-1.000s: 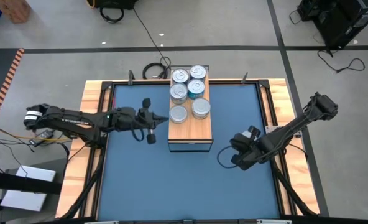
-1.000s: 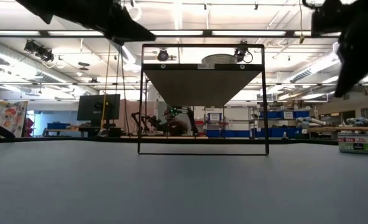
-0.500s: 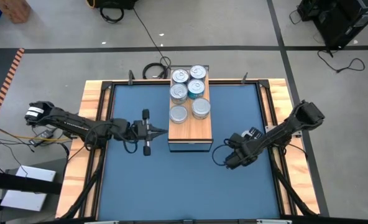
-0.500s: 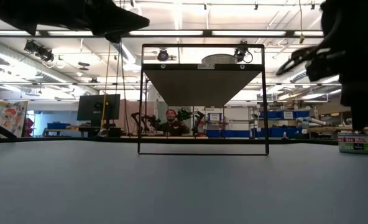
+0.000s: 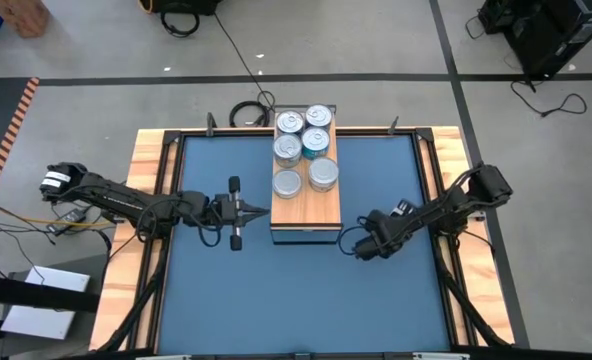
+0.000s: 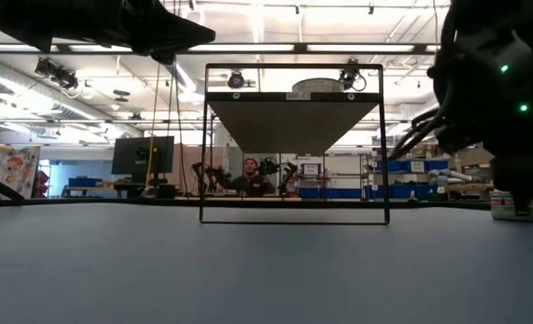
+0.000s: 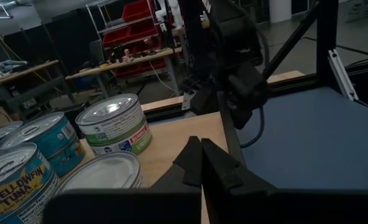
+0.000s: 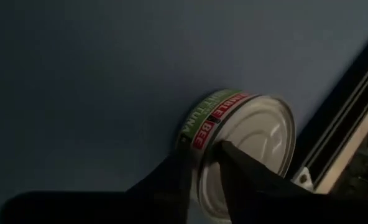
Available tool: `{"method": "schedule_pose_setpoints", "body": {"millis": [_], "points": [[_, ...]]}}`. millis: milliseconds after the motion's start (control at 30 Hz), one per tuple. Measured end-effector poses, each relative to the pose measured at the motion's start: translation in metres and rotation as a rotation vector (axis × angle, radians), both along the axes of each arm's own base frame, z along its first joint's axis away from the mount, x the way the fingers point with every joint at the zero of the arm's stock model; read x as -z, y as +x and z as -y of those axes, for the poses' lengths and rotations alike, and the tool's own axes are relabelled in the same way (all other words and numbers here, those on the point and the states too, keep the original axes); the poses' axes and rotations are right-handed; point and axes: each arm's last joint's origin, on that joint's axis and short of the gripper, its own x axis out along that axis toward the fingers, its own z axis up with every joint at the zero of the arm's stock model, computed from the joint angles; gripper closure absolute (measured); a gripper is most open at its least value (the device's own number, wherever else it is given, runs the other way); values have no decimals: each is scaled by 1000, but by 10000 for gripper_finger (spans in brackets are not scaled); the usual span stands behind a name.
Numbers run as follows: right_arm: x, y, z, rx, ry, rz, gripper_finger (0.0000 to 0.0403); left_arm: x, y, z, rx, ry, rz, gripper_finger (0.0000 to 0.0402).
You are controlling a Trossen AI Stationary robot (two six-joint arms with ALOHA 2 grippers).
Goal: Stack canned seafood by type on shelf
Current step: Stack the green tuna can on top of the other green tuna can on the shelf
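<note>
Tin [image 8: 243,146] between right hand's fingers [image 8: 246,171]

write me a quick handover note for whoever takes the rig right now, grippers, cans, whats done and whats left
Left gripper: shut, empty, hovering at the left edge of the shelf.
Right gripper: low over the blue mat near the shelf's front right corner, fingers straddling the rim of a green-labelled can lying on the mat; a firm grip is not clear.
Cans on shelf: six lids visible from above, grouped over the shelf's far three quarters, some teal-sided; stack heights cannot be told.
Done: those cans are placed.
Left: secure the can on the mat and add it to its matching stack; only a strip at the shelf's near end is free.
</note>
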Motion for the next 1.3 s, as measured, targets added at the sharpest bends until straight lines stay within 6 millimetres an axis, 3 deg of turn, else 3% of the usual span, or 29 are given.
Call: {"method": "schedule_pose_setpoints", "body": {"millis": [267, 433, 800, 933, 1067, 1300], "points": [[-14, 4, -3, -8, 114, -11, 396, 0, 0, 0, 0, 1, -5, 401], [-31, 11, -11, -49, 201, 120, 398, 0, 0, 0, 0, 1, -3, 401], [-64, 32, -44, -141, 436, 641, 401, 0, 0, 0, -1, -14, 5, 400], [-70, 37, -55, -169, 494, 756, 402, 0, 0, 0, 1, -25, 4, 400], [-64, 36, -65, -203, 479, 746, 385, 1, 0, 2, 47, -25, -6, 400], [-42, 35, -79, -210, 478, 641, 302, 1, -4, 23, 132, 68, -7, 400]]}}
